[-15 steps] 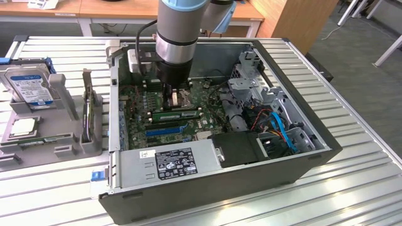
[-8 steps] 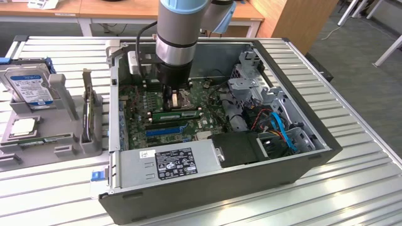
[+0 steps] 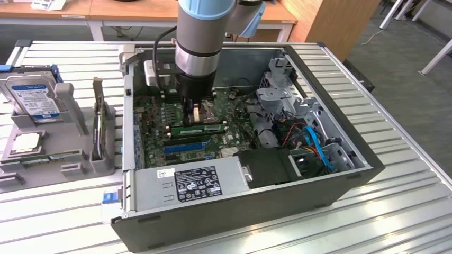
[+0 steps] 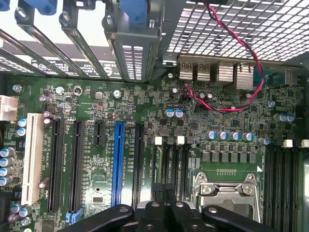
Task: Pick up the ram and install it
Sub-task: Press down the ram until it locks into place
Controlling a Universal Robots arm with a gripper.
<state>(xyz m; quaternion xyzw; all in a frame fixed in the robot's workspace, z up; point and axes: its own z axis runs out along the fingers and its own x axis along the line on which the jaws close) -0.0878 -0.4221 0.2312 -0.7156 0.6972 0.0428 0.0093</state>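
Ribbed, likely metal table (image 3: 395,211), matt grey case (image 3: 233,227), glossy green motherboard (image 4: 145,116), black plastic slots (image 4: 55,164).

**Obscured and cut-off items**

Exterior view: arm (image 3: 201,37) cut off by the top edge; its wrist hides the motherboard (image 3: 159,124) area beneath it. Print on the power supply label (image 3: 198,182) too small to read. Wrist view: gripper (image 4: 166,191) cut off at the frame edge. Silkscreen text beside the blue slot (image 4: 117,164) illegible.
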